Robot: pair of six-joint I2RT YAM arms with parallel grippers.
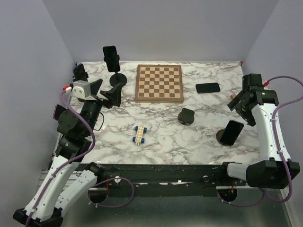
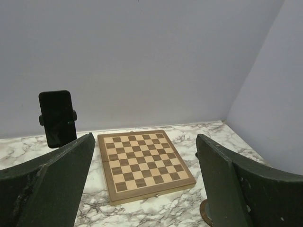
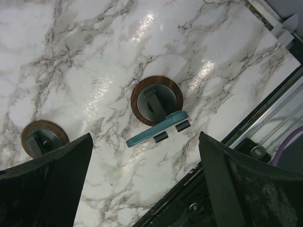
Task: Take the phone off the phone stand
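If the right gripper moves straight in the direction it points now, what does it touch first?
Probably the phone on its stand, which sits almost centred ahead of the open right gripper; depth is hard to judge.

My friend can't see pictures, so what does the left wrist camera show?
A black phone stands upright at the left, beside a wooden chessboard on a marble table, framed by two wide-open dark jaws.

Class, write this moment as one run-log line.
phase: pre-grasp | left jaws: open, empty | right jaws: open, empty, above phone | phone: resting in phone stand, not yet removed
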